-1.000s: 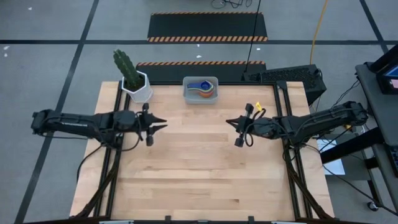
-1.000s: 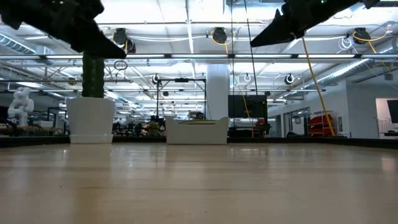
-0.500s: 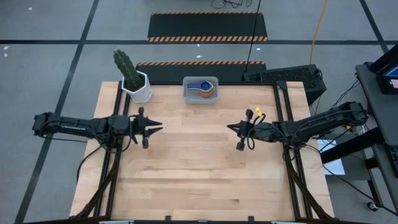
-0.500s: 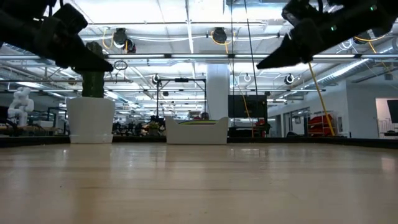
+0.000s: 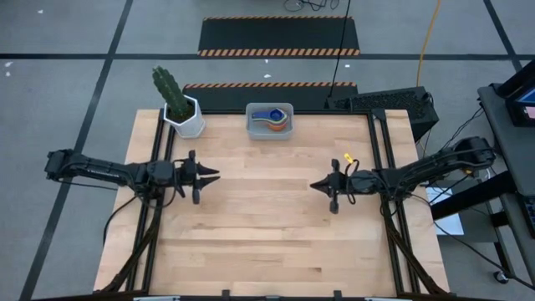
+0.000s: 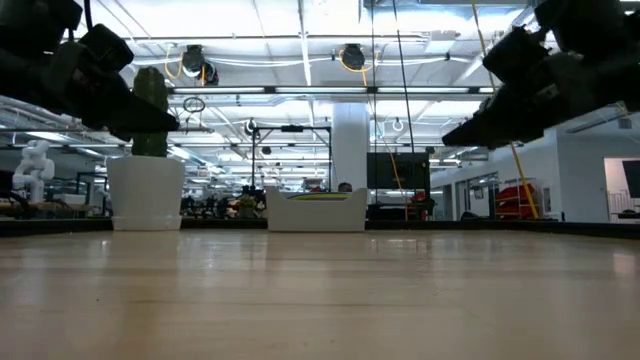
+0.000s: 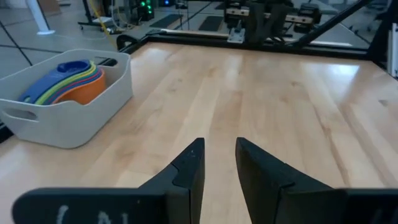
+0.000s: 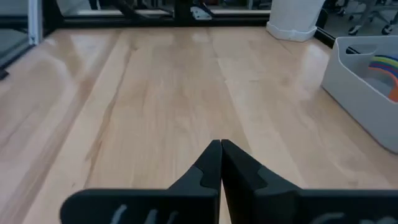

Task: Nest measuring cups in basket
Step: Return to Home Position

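The pale grey-blue basket [image 5: 269,130] stands at the middle of the table's far edge. The measuring cups [image 5: 269,115] sit nested inside it, blue on top, with green, yellow and orange rims showing in the left wrist view [image 7: 69,82]. My left gripper [image 5: 216,175] hovers over the table's left half with a narrow gap between its fingers [image 7: 219,149], pointing right. My right gripper [image 5: 313,186] hovers over the right half, pointing left, with its fingers shut [image 8: 221,146]. Both are empty and well short of the basket.
A white hexagonal pot with a cactus [image 5: 184,115] stands at the table's far left corner, left of the basket. Bare wooden table [image 5: 267,226] lies between and in front of the two grippers.
Both grippers have sunk lower. My right gripper has drawn back toward the table's right and near edges. My left gripper has shifted slightly toward the near edge. The basket and cups have not moved.
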Controlling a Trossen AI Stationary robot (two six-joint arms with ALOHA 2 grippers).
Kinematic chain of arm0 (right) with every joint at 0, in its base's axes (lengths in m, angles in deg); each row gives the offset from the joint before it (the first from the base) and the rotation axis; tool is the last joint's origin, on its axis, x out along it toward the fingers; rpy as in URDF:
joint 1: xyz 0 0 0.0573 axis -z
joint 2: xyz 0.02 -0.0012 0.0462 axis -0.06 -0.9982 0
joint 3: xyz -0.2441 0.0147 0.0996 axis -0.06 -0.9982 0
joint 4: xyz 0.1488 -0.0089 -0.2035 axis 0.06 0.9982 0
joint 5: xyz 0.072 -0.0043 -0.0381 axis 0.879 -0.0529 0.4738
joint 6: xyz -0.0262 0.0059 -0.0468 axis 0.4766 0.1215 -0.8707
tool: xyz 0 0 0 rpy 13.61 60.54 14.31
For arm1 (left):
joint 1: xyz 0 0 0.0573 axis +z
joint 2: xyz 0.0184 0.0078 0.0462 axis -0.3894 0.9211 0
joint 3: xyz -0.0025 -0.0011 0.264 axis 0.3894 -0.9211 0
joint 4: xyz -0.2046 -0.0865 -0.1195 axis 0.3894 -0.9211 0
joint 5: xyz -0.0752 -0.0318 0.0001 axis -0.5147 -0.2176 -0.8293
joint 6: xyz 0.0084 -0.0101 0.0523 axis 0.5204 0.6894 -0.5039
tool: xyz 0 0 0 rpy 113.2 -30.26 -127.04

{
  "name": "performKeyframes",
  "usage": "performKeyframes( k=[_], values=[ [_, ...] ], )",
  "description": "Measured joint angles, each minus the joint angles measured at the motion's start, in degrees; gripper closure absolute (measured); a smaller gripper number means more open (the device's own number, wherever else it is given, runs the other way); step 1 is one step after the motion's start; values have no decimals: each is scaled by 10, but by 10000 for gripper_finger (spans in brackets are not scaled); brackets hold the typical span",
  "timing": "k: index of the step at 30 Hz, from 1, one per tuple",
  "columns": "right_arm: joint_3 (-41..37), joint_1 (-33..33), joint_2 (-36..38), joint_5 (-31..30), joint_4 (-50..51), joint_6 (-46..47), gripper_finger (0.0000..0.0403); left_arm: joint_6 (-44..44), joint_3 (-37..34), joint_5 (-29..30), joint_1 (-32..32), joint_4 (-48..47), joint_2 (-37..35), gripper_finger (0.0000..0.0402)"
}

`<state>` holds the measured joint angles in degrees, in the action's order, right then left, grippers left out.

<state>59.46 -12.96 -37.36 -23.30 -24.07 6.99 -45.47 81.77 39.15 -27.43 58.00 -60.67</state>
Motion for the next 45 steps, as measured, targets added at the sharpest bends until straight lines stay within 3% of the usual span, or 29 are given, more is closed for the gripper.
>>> performKeyframes(
  k=[17,45],
  values=[
    [-123,-22,190,45,-50,7,403,-15,0,0,-18,-4,1,309],
    [-129,-22,437,44,106,-88,403,-6,0,5,-59,-7,1,309]
  ],
)
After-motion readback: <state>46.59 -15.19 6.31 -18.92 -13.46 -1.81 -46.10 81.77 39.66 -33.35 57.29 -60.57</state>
